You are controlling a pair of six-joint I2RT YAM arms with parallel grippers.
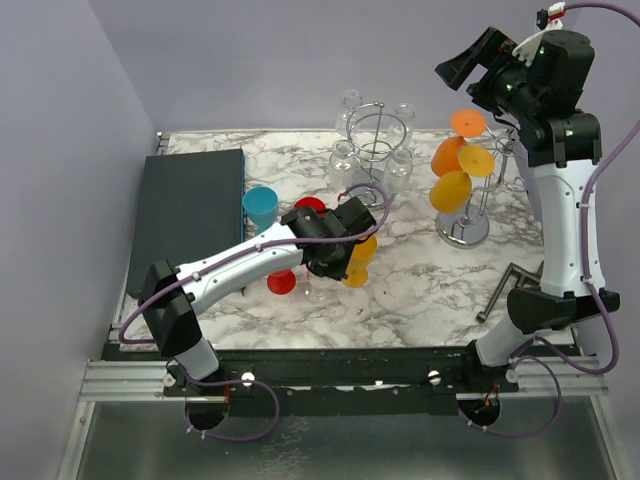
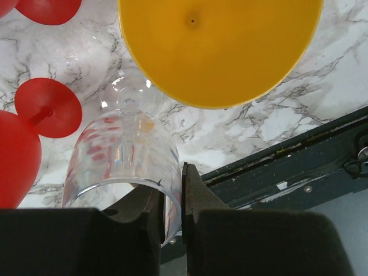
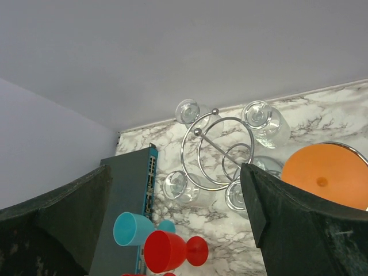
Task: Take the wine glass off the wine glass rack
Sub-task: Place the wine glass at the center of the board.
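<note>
My left gripper [image 2: 172, 201] is shut on the rim of a clear wine glass [image 2: 123, 161], one finger inside the bowl and one outside. The glass hangs low over the marble table [image 2: 253, 121]. In the top view this gripper [image 1: 335, 258] is at the table's middle, away from the wire wine glass rack [image 1: 378, 140], which holds several clear glasses at the back. My right gripper [image 1: 468, 68] is raised high at the back right, open and empty. Its wrist view looks down on the rack [image 3: 221, 152] between its spread fingers [image 3: 299, 224].
A yellow glass [image 2: 218, 46] and red glasses [image 2: 46, 109] lie beside the held glass. A second stand [image 1: 462, 215] carries orange glasses. A blue cup [image 1: 260, 207] sits by a dark box [image 1: 190, 215] at the left. A metal handle [image 1: 500, 285] lies at the right.
</note>
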